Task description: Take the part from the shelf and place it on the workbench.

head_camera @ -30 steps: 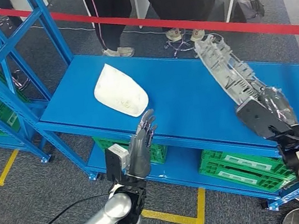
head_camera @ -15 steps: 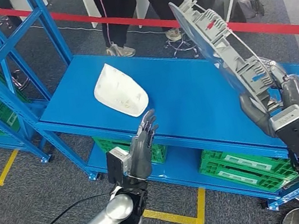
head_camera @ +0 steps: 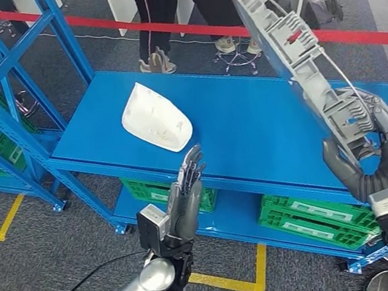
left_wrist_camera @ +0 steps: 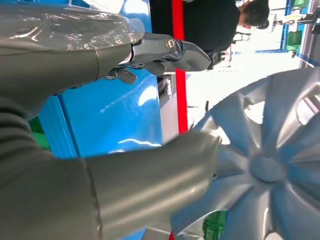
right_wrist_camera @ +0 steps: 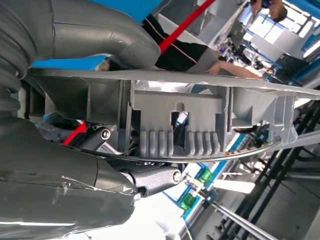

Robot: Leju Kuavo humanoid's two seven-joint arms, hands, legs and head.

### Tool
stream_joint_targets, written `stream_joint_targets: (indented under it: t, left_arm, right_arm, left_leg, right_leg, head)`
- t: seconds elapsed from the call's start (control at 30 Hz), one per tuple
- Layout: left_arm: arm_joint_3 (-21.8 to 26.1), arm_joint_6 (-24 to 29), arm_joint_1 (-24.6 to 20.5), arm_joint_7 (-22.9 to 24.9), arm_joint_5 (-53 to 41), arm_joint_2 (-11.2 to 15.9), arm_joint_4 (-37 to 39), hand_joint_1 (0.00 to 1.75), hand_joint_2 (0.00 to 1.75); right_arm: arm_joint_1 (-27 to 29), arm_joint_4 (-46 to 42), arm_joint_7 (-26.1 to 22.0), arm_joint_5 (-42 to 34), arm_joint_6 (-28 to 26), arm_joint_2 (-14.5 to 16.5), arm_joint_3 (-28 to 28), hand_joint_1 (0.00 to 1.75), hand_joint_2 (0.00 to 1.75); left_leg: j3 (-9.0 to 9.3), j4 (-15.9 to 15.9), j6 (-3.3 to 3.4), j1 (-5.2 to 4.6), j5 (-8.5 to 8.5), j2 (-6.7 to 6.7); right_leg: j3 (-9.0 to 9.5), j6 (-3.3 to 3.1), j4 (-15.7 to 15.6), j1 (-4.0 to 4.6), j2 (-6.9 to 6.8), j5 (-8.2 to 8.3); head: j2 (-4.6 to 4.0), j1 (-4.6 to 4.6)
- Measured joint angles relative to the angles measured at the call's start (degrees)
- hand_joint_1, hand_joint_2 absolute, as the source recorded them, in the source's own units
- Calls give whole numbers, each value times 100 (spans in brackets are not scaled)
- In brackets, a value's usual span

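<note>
Both hands raised: right hand [head_camera: 382, 160] grips grey part [head_camera: 301, 62]; left hand [head_camera: 185, 195] spread, empty.

Dark grey carpet floor [head_camera: 41, 251] carries yellow tape lines [head_camera: 230, 281] at 6 o'clock. A blue metal rack frame [head_camera: 2, 87] stands at 9 o'clock. A red barrier tape [head_camera: 173, 28] crosses at 12 o'clock, with people's legs [head_camera: 152, 19] behind it.

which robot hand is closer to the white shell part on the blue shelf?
Left. The left robot hand hovers open just off the shelf's front edge below the white shell; the right robot hand grips the grey part far across.
</note>
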Motion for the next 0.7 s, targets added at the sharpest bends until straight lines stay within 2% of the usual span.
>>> stream_joint_targets:
  t: [0.7]
  left_arm:
    - [2, -78, 61, -45, 110, -56, -2, 0, 175]
  right_arm:
    - [250, -196, 190, -64, 67, 21, -8, 175, 175]
  left_leg:
    - [0, 0, -1, 0, -1, 0]
  right_leg:
    - [0, 1, 0, 0, 0, -4]
  head:
    - [0, 1]
